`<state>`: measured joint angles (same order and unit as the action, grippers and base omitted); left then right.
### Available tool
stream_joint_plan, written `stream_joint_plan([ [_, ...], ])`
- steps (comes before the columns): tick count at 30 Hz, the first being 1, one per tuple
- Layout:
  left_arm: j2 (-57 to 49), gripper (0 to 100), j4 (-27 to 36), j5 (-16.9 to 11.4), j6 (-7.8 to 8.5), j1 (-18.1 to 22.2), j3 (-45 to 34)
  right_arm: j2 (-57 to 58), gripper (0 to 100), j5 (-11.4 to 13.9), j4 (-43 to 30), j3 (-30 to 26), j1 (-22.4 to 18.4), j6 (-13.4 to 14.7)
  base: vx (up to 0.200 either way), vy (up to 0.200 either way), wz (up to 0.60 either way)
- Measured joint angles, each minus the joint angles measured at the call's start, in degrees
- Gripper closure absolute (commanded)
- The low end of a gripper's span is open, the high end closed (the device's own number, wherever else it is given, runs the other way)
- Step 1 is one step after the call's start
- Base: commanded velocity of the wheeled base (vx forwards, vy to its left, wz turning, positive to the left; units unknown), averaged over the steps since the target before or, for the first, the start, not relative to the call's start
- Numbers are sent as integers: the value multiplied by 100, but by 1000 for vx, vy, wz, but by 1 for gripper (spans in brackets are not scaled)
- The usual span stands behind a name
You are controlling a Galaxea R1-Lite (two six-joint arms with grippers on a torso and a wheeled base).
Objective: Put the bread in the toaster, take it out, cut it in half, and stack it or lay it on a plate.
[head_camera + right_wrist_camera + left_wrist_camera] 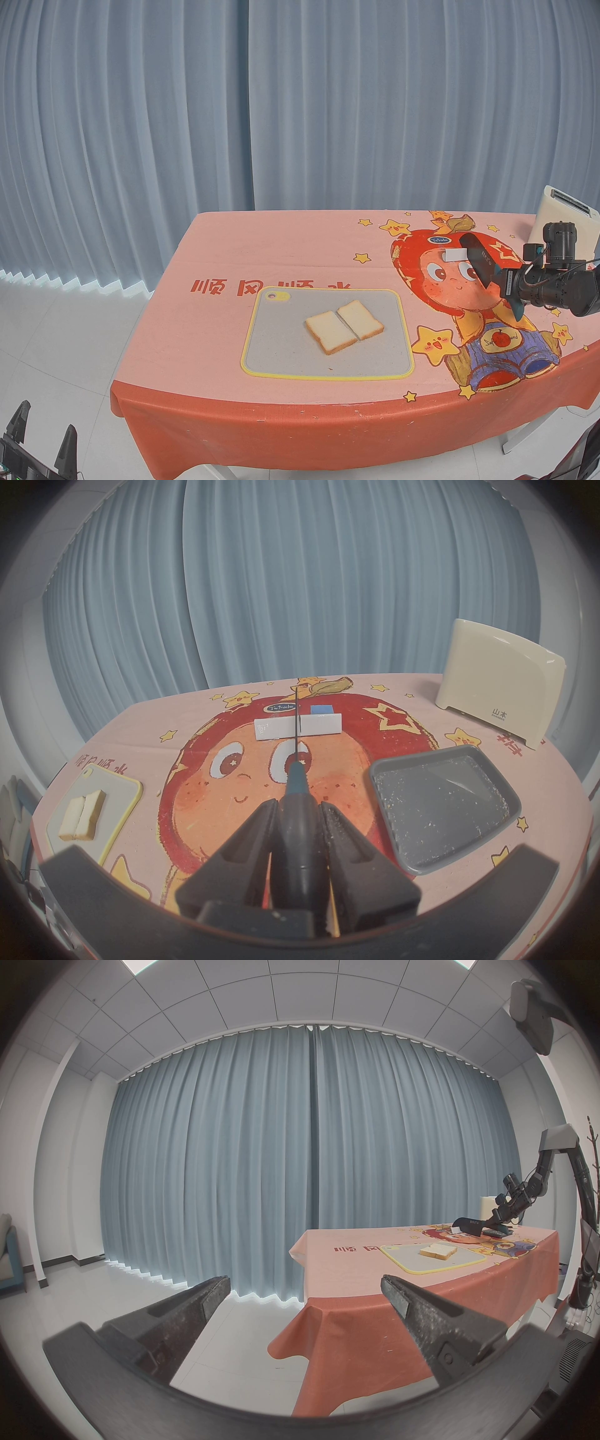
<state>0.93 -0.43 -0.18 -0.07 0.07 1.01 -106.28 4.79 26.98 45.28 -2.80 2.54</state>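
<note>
Bread [344, 325] lies mid-frame as two halves side by side. Table [206, 250]: cutting board [281, 350] near its front edge, well apart from the toaster [565, 215] at the right frame edge. Right gripper [299, 810], right of the board, clamps a knife [481, 259]. Left gripper [304, 1284], lower-left corner, jaws wide, empty.

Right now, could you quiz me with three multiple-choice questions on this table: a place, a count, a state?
1. Where do the bread pieces lie?
A) on the cutting board
B) in the grey tray
C) in the toaster

2. How many bread pieces are there?
A) one
B) two
C) four

3. The right gripper is:
A) open
B) shut on a knife
C) holding a plate

Answers:
1 A: both rest on the yellow-rimmed board.
2 B: two halves lie side by side.
3 B: it clamps the knife handle.
</note>
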Motion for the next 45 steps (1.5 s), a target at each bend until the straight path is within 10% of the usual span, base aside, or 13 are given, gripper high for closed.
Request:
stream_joint_plan([
  [6, 0, 0, 0, 2, 0, 0, 0, 0, 100, -15, 0, 0, 6, 4, 0, 0, 0],
  [7, 0, 0, 0, 0, 0, 0, 0, 0, 0, -15, 0, 0, 6, 4, 0, 0, 0],
  [45, 0, 0, 0, 0, 0, 0, 0, 1234, 0, 18, 1, -324, 357, 46, 0, 0, 0],
])
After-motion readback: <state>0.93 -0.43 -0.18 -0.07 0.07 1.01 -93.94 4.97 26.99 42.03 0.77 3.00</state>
